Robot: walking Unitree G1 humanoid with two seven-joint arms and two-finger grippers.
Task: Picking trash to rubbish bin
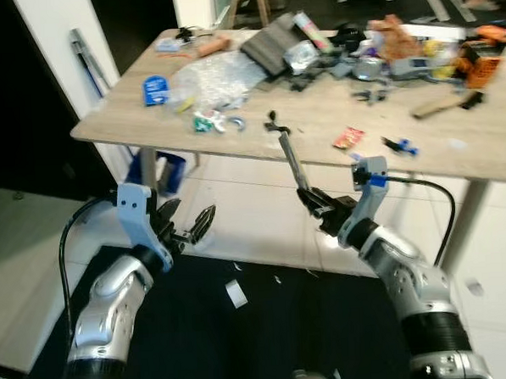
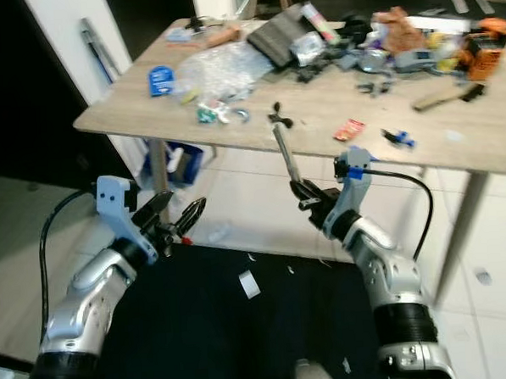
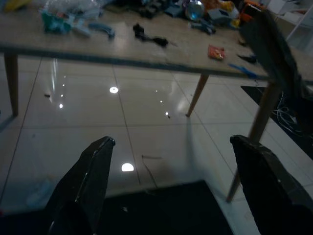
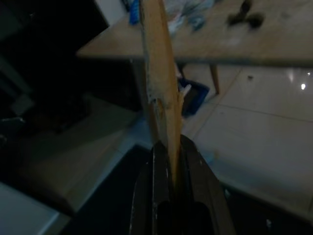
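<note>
Item: right claw (image 1: 315,205), centre right of the head view, fingers clamped on the lower end of a long thin stick (image 1: 290,160). The stick rises steeply toward the upper centre of the frame, its top end level with the near edge of the worktop (image 1: 258,131). In the right wrist view it reads as a tan, splintered strip (image 4: 159,78) pinched between the two black fingers.

Item: left claw (image 1: 187,228), lower left of the head view, fingers spread wide and holding nothing, above a black mat (image 1: 244,334) on the tiled floor.

Item: worktop clutter, upper half of the frame. Clear plastic wrap (image 1: 209,80), a blue packet (image 1: 154,89), a small red wrapper (image 1: 349,138), dark tools and parts at upper right.

Item: white scrap (image 1: 235,293) on the mat, lower centre. A small blue bin can be made out under the table, left of centre.

Risks, as judged: the stick is held only at one end, so it may pivot or slip in the grip when the arm swings; its top may catch the worktop edge and knock small items off. A walk to the bin adds sway.

Writing: the blue packet carries white print, too small to read. No brand legible.
</note>
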